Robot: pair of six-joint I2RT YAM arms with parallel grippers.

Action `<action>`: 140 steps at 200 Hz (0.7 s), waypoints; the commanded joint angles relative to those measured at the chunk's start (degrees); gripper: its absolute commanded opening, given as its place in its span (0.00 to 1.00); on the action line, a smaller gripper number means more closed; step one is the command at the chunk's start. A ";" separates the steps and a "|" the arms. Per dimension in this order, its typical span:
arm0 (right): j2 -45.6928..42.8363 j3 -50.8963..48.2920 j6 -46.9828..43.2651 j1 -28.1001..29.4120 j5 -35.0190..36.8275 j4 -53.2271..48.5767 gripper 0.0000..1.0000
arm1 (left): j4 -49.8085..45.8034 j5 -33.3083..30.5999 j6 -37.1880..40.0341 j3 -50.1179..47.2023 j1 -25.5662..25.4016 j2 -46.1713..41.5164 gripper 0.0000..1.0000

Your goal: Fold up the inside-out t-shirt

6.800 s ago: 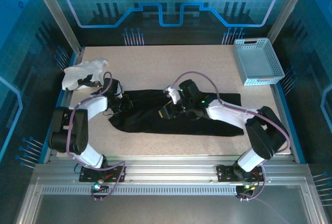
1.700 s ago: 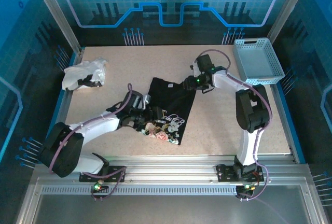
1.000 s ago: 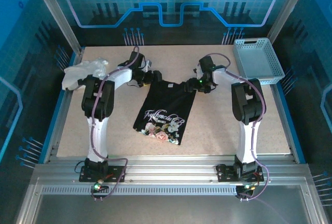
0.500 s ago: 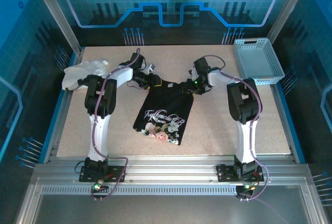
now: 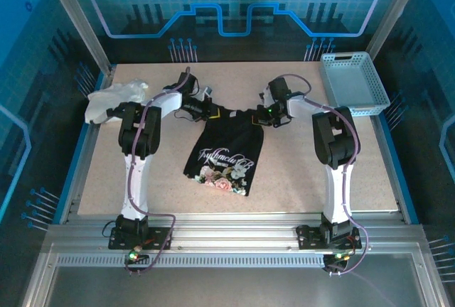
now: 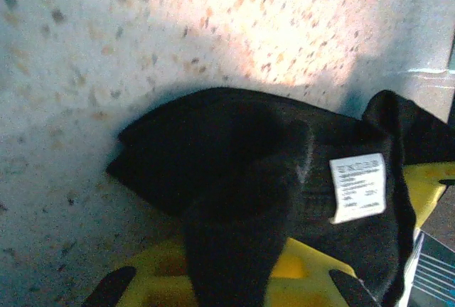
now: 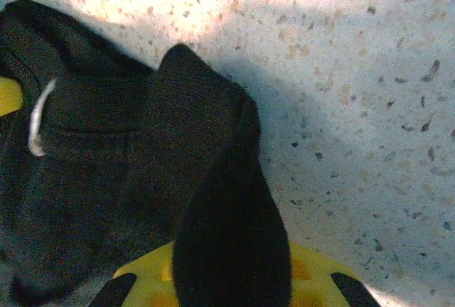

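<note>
The inside-out t-shirt (image 5: pixel 226 147) lies in the middle of the table as a black, narrow folded shape, with a floral print and lettering showing at its near end. My left gripper (image 5: pixel 206 112) is shut on its far left corner. My right gripper (image 5: pixel 264 116) is shut on its far right corner. In the left wrist view black cloth (image 6: pixel 213 143) runs between the yellow jaws of the gripper (image 6: pixel 231 278), and a white care label (image 6: pixel 357 187) shows beside it. In the right wrist view a fold of black cloth (image 7: pixel 106 165) is pinched in the gripper (image 7: pixel 231 271).
A crumpled white garment (image 5: pixel 114 99) lies at the far left edge of the table. A pale blue basket (image 5: pixel 353 83) stands at the far right corner. Bare speckled tabletop (image 5: pixel 320 172) lies to the right of the shirt and in front of it.
Over the last second both grippers have gone from open to shut on the shirt's far corners. The shirt has hardly moved.
</note>
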 commanded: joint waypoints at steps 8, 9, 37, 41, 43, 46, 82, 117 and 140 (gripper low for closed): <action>-4.19 7.13 -1.73 -1.75 -3.87 1.48 0.00 | 8.12 3.29 -6.23 2.02 1.16 -6.51 0.00; -4.23 7.40 -1.78 -1.84 -3.90 1.40 0.00 | 8.33 3.32 -6.38 2.09 1.18 -6.59 0.00; -4.02 17.77 -3.36 -3.52 -4.61 -2.64 0.00 | 13.07 2.49 -10.31 7.13 2.14 -8.91 0.00; -3.99 19.63 -3.49 -3.76 -4.79 -3.24 0.00 | 13.39 2.26 -10.78 8.31 2.28 -9.14 0.00; -3.95 20.57 -3.50 -3.90 -4.81 -3.56 0.00 | 13.55 2.18 -11.06 8.97 2.32 -9.22 0.00; -3.95 21.98 -3.63 -4.14 -5.01 -4.05 0.00 | 13.69 2.14 -11.48 9.95 2.46 -9.21 0.00; -5.63 33.91 -7.00 -5.18 -5.97 -8.85 0.00 | 17.25 1.70 -14.53 15.36 2.90 -13.25 0.00; -14.10 23.71 -9.20 -4.66 -9.12 -5.35 0.00 | 29.49 1.97 -17.64 -4.09 2.86 -25.60 0.00; -22.00 10.87 -10.57 -2.91 -9.97 -2.77 0.00 | 41.81 1.82 -21.39 -22.75 1.98 -36.14 0.00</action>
